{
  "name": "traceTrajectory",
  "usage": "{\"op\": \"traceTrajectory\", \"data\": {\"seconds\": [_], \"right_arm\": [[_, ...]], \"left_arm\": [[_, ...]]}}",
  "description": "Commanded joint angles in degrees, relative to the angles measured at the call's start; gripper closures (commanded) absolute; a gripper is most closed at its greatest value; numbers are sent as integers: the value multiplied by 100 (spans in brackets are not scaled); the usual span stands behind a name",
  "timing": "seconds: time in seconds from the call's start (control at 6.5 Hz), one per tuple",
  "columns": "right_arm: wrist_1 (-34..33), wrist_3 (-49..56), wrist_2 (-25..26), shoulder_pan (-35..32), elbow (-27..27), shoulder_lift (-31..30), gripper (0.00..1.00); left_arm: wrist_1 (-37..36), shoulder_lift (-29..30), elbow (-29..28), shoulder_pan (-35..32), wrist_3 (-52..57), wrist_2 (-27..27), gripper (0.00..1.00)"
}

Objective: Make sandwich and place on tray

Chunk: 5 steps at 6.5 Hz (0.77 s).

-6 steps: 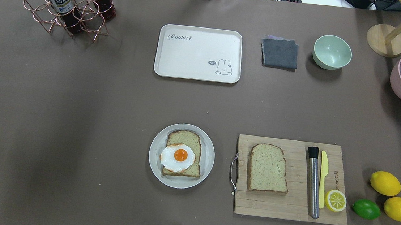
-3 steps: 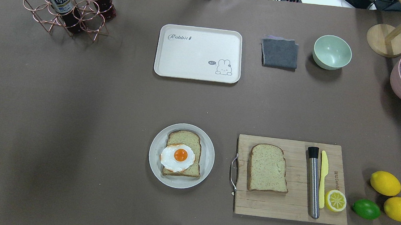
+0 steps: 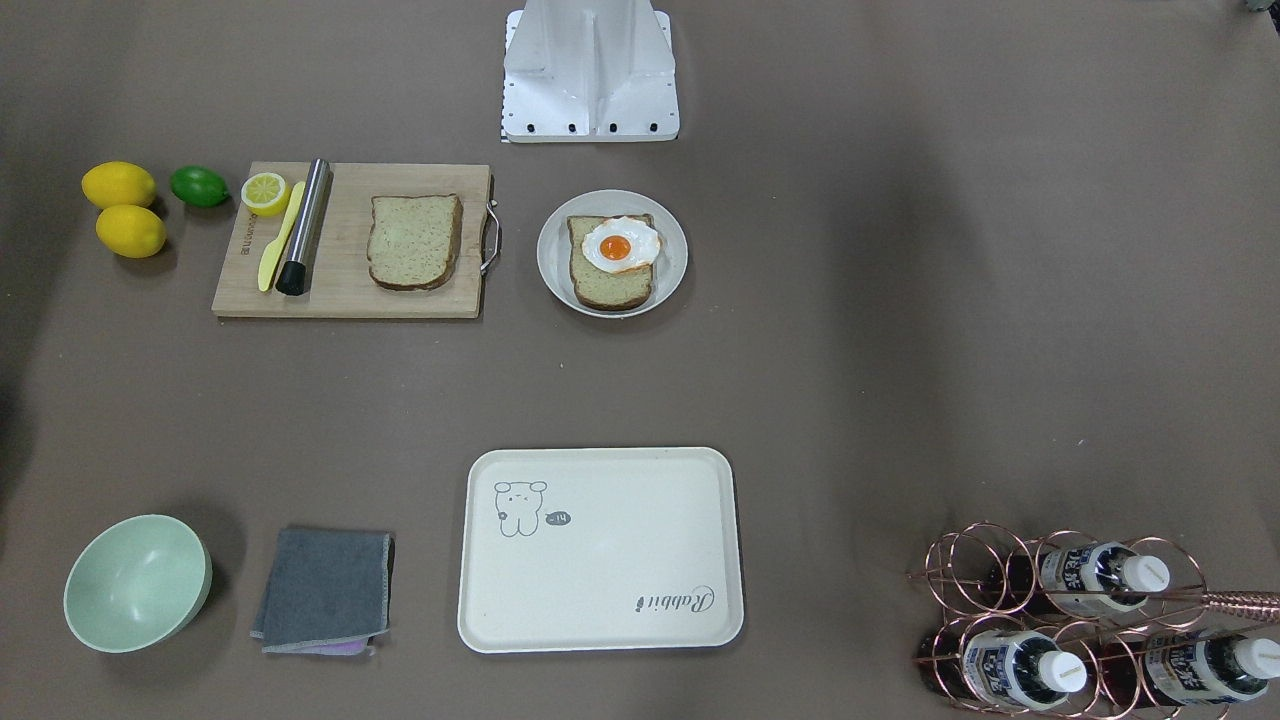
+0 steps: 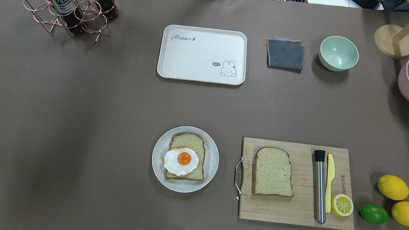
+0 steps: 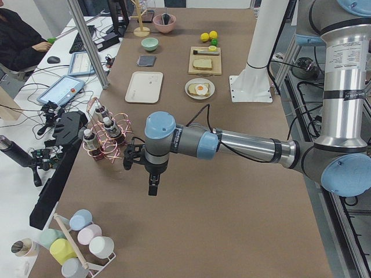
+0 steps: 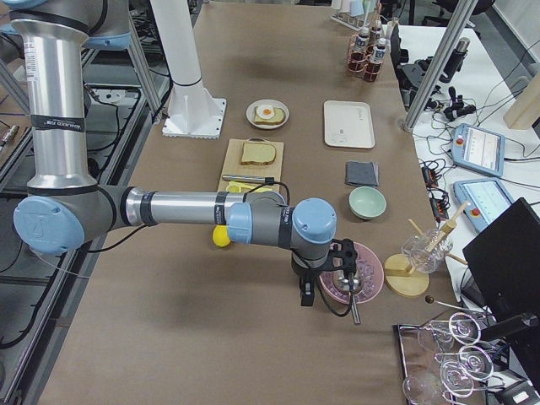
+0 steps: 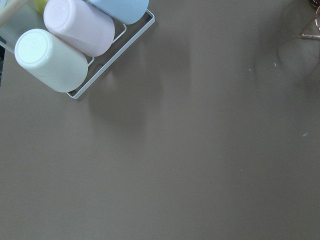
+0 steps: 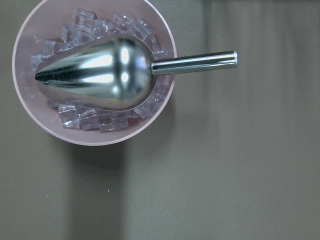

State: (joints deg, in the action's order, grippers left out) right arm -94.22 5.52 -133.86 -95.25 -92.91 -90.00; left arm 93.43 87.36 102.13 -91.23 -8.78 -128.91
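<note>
Cream tray (image 4: pixel 201 61) lies at twelve o'clock from egg-topped bread (image 4: pixel 187 141), second slice (image 4: pixel 273 171) at three; whether left tool (image 5: pixel 152 190) or right tool (image 6: pixel 305 297) is spread, cannot tell.

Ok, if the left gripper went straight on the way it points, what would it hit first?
Probably just bare table. The left gripper points down, and its wrist camera shows only brown tabletop ahead, the cup rack off to one side.

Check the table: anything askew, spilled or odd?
Nothing spilled or damaged. One quirk: the fried egg sits off-centre on its bread slice, overhanging the slice's edge over the white plate. The second slice lies flat on the cutting board; the tray sits square.
</note>
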Motion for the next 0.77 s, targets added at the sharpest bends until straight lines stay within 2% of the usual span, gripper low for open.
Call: {"op": "traceTrajectory", "data": {"seconds": [0.0, 0.62], "right_arm": [[0, -8, 0, 32, 36, 44, 0], [0, -8, 9, 76, 54, 44, 0]], "left_arm": [[0, 17, 18, 0, -1, -3, 2], [0, 88, -17, 0, -1, 6, 2]]}}
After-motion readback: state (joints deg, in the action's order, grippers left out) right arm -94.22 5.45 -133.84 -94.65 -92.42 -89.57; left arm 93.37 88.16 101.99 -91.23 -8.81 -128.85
